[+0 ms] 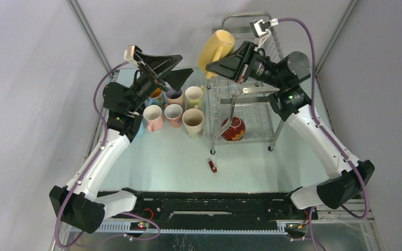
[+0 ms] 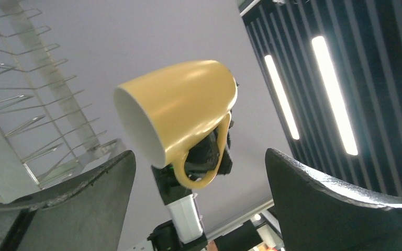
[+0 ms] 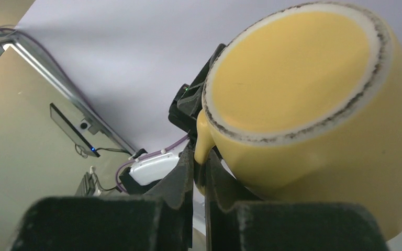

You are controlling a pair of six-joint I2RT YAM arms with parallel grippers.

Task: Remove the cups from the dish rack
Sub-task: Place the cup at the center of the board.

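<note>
Item: yellow mug (image 1: 217, 48), airborne, off the dish rack (image 1: 256, 112), up by its top left corner & well above the bench (image 1: 162, 157). Holder: right gripper (image 1: 211, 66), pressed together on the handle loop; the right wrist view shows the fingers (image 3: 186, 180) pinching the loop w/ the mug's base facing that camera. Orientation: long axis tilted, base toward the right arm, mouth toward the left arm, handle on the underside in the left wrist view. Counterpart: left gripper (image 1: 185, 66), spread wide, holding nothing, raised just left of the mug; the mug sits btwn & beyond its two fingers, apart from both. Relation you need: mug lies to the right of the left gripper, mouth-first, so its open span lines up across the mug body; prob. a handover, though you could also lower it straight to the bench. Nearer arm to the drop zone: left. Drop zone: group of mugs (image 1: 183, 110) upright on the bench, left of the rack. Remaining in rack: one red patterned mug (image 1: 234, 129), lower tier, front left. Misc: small red fragment (image 1: 212, 167) on the bench, near the rack's front leg; not a mug.
</note>
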